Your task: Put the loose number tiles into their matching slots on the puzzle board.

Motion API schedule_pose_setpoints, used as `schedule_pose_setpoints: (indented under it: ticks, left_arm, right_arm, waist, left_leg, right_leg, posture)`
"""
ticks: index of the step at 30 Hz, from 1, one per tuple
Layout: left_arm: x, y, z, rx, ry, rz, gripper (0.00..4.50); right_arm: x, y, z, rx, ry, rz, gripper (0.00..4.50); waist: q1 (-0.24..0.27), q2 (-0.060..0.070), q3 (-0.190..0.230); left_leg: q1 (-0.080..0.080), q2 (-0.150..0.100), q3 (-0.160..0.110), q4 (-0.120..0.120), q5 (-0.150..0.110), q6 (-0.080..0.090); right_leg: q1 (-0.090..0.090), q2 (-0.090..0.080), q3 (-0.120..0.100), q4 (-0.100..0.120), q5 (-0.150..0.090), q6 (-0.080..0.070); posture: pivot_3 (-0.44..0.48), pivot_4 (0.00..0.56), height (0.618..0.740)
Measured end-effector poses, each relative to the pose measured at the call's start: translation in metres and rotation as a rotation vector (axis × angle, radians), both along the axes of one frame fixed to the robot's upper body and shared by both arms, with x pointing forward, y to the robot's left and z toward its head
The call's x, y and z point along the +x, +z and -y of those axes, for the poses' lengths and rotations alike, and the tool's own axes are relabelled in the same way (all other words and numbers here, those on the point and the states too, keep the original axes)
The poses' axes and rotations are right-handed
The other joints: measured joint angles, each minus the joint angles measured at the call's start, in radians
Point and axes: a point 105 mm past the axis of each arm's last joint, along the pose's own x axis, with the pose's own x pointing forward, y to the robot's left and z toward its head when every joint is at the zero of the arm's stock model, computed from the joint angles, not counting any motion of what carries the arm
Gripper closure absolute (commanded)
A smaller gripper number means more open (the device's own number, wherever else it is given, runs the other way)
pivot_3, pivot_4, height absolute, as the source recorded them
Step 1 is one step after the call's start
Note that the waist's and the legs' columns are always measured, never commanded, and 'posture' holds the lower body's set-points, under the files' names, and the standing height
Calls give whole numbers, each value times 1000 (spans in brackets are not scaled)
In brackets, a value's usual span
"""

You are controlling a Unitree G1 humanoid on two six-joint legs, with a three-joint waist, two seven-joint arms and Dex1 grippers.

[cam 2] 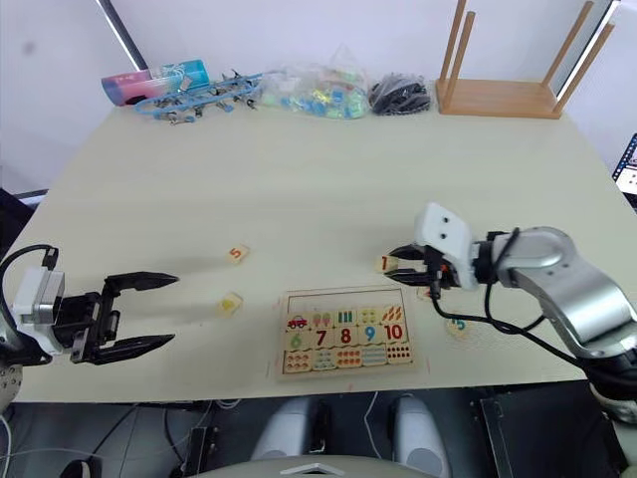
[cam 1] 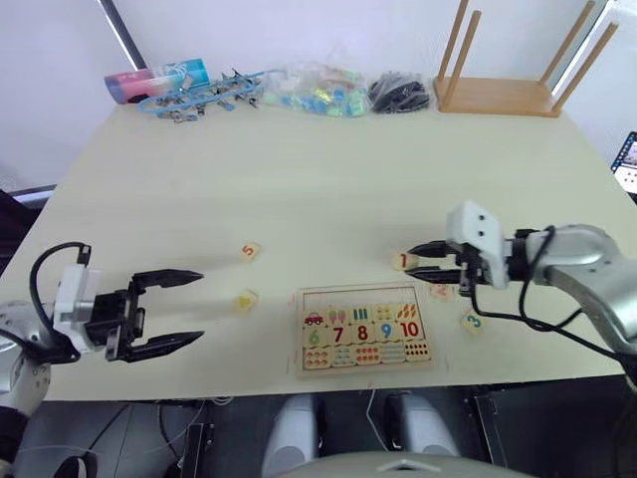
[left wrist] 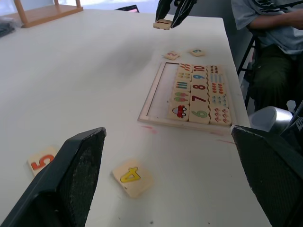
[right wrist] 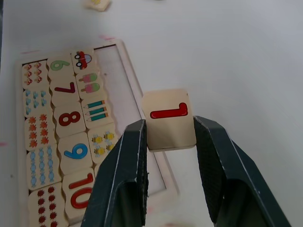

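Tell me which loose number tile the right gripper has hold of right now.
The red 1 tile, pinched between the right gripper's fingers near the board's far right corner. The 5, 4 and 3 tiles lie free on the table.

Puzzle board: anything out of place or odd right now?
The puzzle board's first row is empty, and its tiles lie scattered on the table: 5 and 4 on its left, 3 on its right. The right gripper holds the 1 tile. Nothing looks damaged.
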Motion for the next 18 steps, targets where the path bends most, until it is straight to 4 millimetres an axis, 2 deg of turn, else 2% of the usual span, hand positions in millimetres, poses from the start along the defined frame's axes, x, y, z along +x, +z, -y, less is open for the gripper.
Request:
schedule_pose_setpoints:
  ticks: [2, 4, 7, 15, 18]
  left_arm:
    - [-1, 2, -2, 0, 12, 8, 0]
    - [-1, 2, -3, 0, 13, 11, 0]
    - [-1, 5, -7, -11, 43, 34, 0]
    - [-3, -1, -17, 11, 92, 9, 0]
    - [-3, -1, -18, 11, 94, 8, 0]
  right_arm:
    - [-1, -1, -11, -7, 34, -1, 3625]
    - [-2, -2, -13, -6, 42, -3, 3625]
    - [-5, -9, -36, -28, 103, -18, 3625]
    - [-7, -18, -73, -82, 164, -5, 3625]
    - [-9, -19, -81, -94, 177, -6, 3625]
  waist:
    - [-1, 0, 0]
    - [-1, 0, 0]
    - [-3, 0, 0]
    - [-4, -1, 0]
    - [-3, -1, 0]
  left_leg:
    - [0, 0, 0, 0, 0, 0]
    - [0, 0, 0, 0, 0, 0]
    - [0, 0, 0, 0, 0, 0]
    - [0, 0, 1, 0, 0, 0]
    - [0, 0, 1, 0, 0, 0]
  right_leg:
    - [0, 0, 0, 0, 0, 0]
    - [0, 0, 0, 0, 0, 0]
    - [0, 0, -1, 1, 0, 0]
    - [-2, 0, -3, 2, 0, 0]
    - [-2, 0, -3, 2, 0, 0]
  posture:
    - [0, 150, 737]
    - [0, 150, 737]
    - [0, 150, 737]
    - [0, 150, 737]
    - [0, 150, 737]
